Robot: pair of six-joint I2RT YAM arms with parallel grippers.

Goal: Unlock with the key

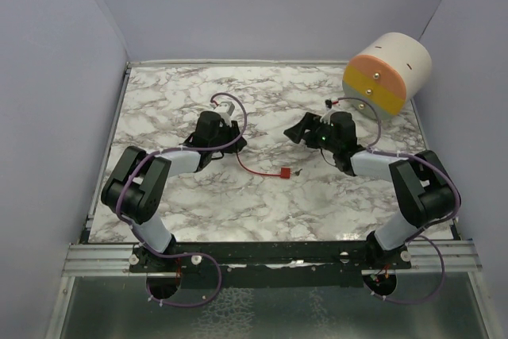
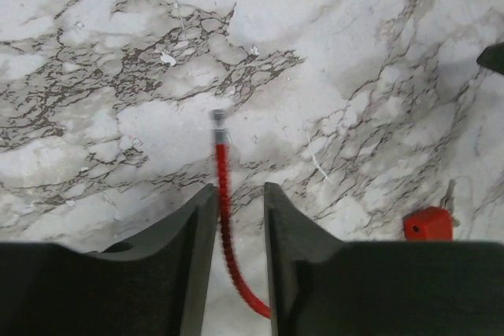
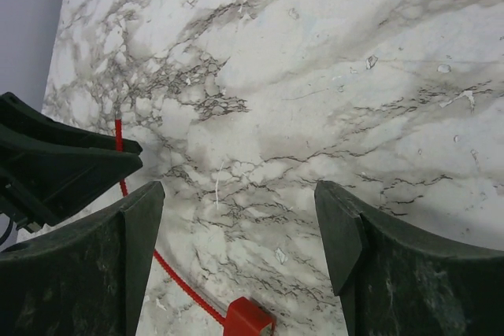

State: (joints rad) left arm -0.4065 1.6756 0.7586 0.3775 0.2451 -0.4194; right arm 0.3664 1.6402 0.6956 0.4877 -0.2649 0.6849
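A small red padlock body [image 1: 282, 173] lies on the marble table between the arms, with a thin red cable [image 1: 252, 166] running from it toward my left gripper [image 1: 235, 145]. In the left wrist view the cable [image 2: 223, 186] passes between the partly open jaws, against the left finger [image 2: 203, 222], and its metal tip [image 2: 218, 116] lies free ahead. The padlock [image 2: 429, 223] sits to the right with a small grey key [image 2: 450, 193] at its top. My right gripper [image 1: 294, 131] is wide open and empty; the padlock [image 3: 248, 319] lies low in its wrist view.
A white cylinder with an orange and yellow face [image 1: 387, 74] stands at the back right corner, a thin red wire [image 1: 343, 102] by it. Purple walls close the table on three sides. The left gripper's fingers [image 3: 63, 164] show at the left of the right wrist view.
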